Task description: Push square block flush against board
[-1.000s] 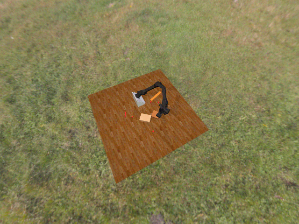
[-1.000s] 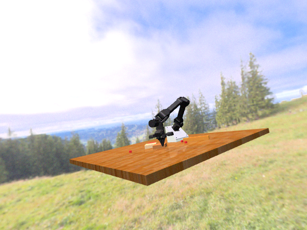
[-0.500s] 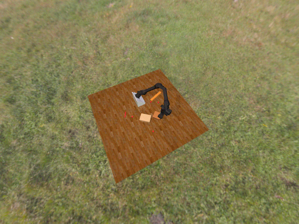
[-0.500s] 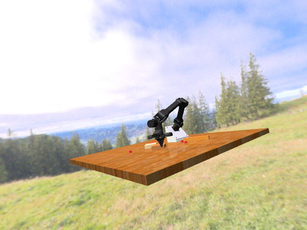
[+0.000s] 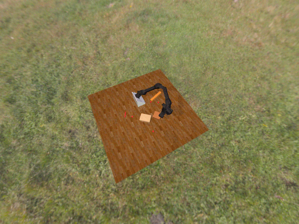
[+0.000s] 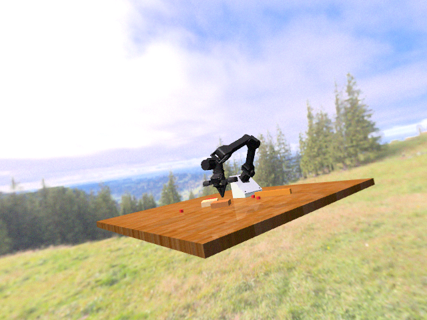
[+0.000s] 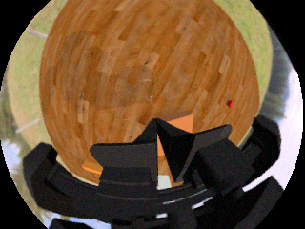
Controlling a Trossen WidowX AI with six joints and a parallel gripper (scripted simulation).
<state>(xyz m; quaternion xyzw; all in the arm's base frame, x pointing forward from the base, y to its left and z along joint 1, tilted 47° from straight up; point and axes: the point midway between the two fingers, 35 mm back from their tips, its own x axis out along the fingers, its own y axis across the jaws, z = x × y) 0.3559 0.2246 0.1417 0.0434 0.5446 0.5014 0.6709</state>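
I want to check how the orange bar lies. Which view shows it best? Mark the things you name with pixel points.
The top view: the orange bar [image 5: 155, 96] [image 6: 275, 192] [image 7: 91, 167] shows its full length there, end to end. The exterior view shows mostly its long side, low and foreshortened. The wrist view shows just a small piece beside the gripper [image 5: 160, 115] [image 6: 222, 195] [image 7: 158, 121].

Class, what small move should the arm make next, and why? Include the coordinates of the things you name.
Probably lower the closed fingers [image 5: 161, 115] [image 6: 221, 190] beside the brown block [image 5: 155, 115] [image 6: 220, 204] [image 7: 182, 123], opposite the pale slab [image 5: 145, 117] [image 6: 207, 203]: they are above it, and a gap separates the two pieces.
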